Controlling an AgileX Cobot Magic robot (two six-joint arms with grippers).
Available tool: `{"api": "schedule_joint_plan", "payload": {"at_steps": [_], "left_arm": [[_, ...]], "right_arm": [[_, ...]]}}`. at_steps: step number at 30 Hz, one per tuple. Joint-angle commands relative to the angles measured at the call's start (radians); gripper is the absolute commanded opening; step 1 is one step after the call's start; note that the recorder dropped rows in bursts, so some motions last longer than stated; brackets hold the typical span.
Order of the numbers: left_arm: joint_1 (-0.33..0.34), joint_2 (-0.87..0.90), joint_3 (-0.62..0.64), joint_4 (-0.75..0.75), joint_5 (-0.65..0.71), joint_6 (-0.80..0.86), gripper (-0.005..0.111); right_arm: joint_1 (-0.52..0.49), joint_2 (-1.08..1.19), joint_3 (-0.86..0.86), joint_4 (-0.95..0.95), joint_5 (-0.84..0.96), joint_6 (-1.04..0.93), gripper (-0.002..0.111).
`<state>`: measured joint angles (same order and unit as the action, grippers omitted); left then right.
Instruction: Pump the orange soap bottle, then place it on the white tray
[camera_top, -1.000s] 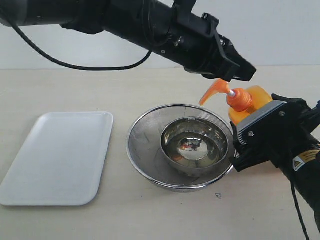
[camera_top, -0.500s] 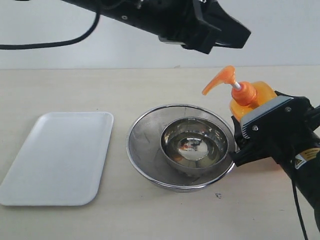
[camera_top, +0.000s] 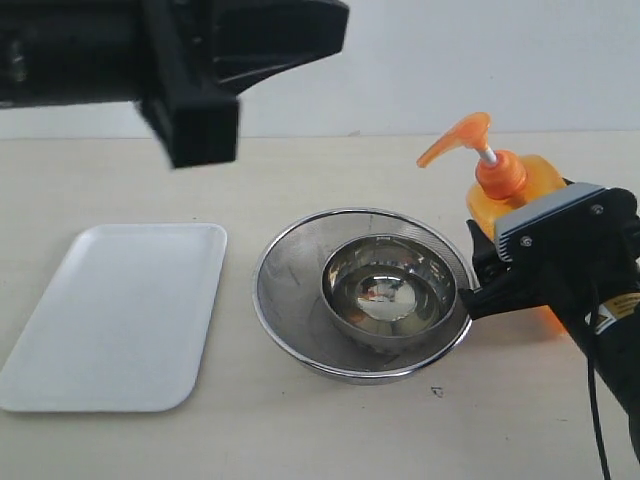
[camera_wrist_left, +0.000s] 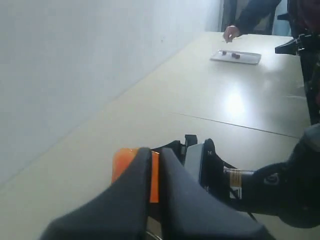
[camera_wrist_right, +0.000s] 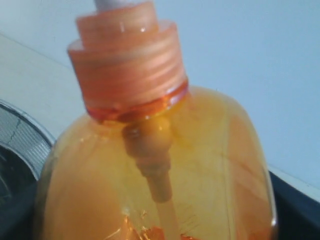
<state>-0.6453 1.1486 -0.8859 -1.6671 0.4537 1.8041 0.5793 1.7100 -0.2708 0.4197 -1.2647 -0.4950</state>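
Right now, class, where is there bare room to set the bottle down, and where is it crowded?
The white tray is bare; so is the table between it and the strainer. Crowded on the right: the right gripper holds the orange soap bottle beside the strainer.

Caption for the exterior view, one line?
Right gripper holds the orange soap bottle beside the steel strainer, white tray far left.

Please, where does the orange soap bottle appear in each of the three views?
Exterior view: the orange soap bottle is at the right, beside the strainer, in the right hand.
Left wrist view: an orange patch behind the shut left hand, beside the right hand.
Right wrist view: it fills the picture.
Shared landmark: the right hand on the bottle.
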Motion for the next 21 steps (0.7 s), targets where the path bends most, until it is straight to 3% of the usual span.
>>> {"api": "schedule_joint_plan", "payload": {"at_steps": [1,6,21], "left_arm": [[-0.004,-0.158,0.121,-0.077,-0.035,0.100,0.005],[-0.004,-0.333,0.196,-0.077,-0.172,0.053,0.005],[-0.004,-0.702,0.449,-0.077,-0.320,-0.145,0.005]], "right_arm": [[-0.001,-0.002,-0.002,0.021,0.044,0.084,0.000],[-0.001,-0.002,-0.011,0.056,0.044,0.133,0.000],[-0.001,-0.002,-0.011,0.125,0.044,0.310,0.000]]}}
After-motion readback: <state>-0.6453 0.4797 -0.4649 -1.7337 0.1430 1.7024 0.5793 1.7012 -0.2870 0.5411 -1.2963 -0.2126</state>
